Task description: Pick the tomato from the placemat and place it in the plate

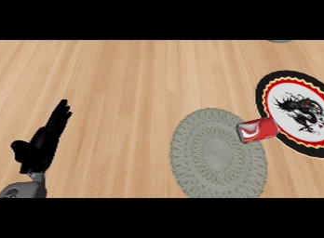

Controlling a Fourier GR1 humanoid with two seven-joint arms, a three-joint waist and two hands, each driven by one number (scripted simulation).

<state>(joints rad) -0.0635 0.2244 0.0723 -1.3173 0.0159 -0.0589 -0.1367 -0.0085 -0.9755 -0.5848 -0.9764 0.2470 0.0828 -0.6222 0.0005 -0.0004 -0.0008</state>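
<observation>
A round grey woven placemat [218, 155] lies at the lower right of the wooden counter. A red can-like object [259, 129] lies on its side across the placemat's upper right edge, touching the plate's rim. No round tomato shows. The plate [286, 86] has a black rim, a red and yellow band and a white centre with a black dragon figure; it sits at the right edge. My left hand [42, 144] rests at the lower left, fingers straight and pointing up, holding nothing. My right hand is out of view.
The wooden counter [124, 83] stretches across the view. A small grey object [281, 41] peeks in at the top right edge.
</observation>
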